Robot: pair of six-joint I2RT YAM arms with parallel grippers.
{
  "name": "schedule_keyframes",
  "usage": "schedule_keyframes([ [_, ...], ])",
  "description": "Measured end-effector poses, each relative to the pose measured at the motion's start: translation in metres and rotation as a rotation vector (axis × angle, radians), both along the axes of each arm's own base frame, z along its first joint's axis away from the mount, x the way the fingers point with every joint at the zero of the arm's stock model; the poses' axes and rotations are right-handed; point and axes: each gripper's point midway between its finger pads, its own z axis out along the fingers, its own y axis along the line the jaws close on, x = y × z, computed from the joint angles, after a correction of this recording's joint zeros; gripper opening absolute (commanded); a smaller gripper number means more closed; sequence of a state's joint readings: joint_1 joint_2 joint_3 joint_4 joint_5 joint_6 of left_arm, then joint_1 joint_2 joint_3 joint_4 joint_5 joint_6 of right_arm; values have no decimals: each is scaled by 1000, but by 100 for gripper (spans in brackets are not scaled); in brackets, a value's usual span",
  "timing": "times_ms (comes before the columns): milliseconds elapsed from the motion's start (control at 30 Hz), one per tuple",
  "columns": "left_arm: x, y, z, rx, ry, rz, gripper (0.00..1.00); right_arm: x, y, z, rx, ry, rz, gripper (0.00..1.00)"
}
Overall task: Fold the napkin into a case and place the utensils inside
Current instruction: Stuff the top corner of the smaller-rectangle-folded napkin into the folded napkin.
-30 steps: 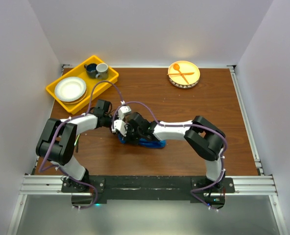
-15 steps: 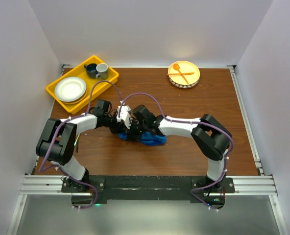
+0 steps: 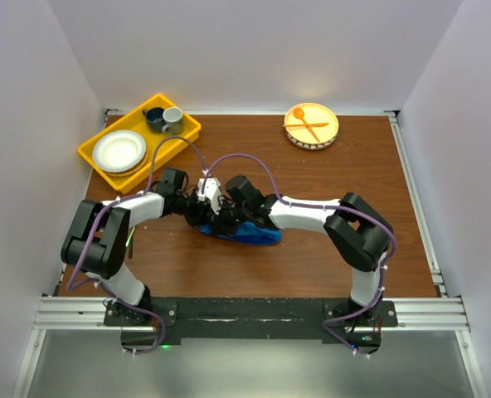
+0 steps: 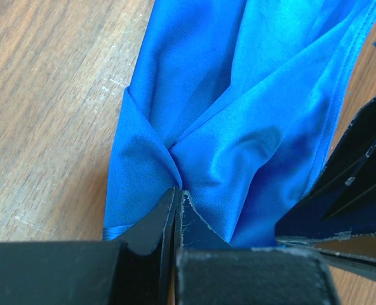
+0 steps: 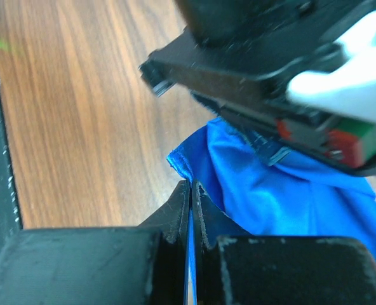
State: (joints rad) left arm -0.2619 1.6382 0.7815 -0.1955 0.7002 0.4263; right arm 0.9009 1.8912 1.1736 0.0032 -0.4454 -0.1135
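The bright blue napkin [image 3: 254, 233] lies bunched in a long narrow shape on the wooden table, mid-left. Both grippers meet over its left end. My left gripper [image 3: 206, 217] is shut on a fold of the napkin [image 4: 239, 114]; the cloth gathers into creases at its tips [image 4: 178, 190]. My right gripper [image 3: 225, 222] is shut on the napkin's hemmed edge [image 5: 188, 159]; blue cloth shows between its jaws [image 5: 191, 187]. The left gripper's body fills the top of the right wrist view. The metal spoon and fork are not in view.
A yellow tray [image 3: 96, 157] at back left holds a white plate [image 3: 119, 150] and two cups [image 3: 164, 119]. A yellow plate [image 3: 325, 126] at the back centre holds an orange plastic spoon and fork [image 3: 305, 125]. Metal rails run along the table's right [image 3: 413, 199] and near edges.
The right arm has moved its elbow slightly right, and its gripper has risen a little and turned. The napkin now lies about as long as before. The left gripper has hardly moved.
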Motion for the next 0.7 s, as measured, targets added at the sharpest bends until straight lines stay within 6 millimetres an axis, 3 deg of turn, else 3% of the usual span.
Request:
schedule_keyframes([
  [167,1,0,0,-1,2,4,0,12,1,3,25,-44,-62,0],
  [333,1,1,0,-2,-2,-1,0,33,-13,0,20,-73,-188,0],
  [700,1,1,0,-3,-3,-1,0,36,-27,-3,13,-62,-287,0],
])
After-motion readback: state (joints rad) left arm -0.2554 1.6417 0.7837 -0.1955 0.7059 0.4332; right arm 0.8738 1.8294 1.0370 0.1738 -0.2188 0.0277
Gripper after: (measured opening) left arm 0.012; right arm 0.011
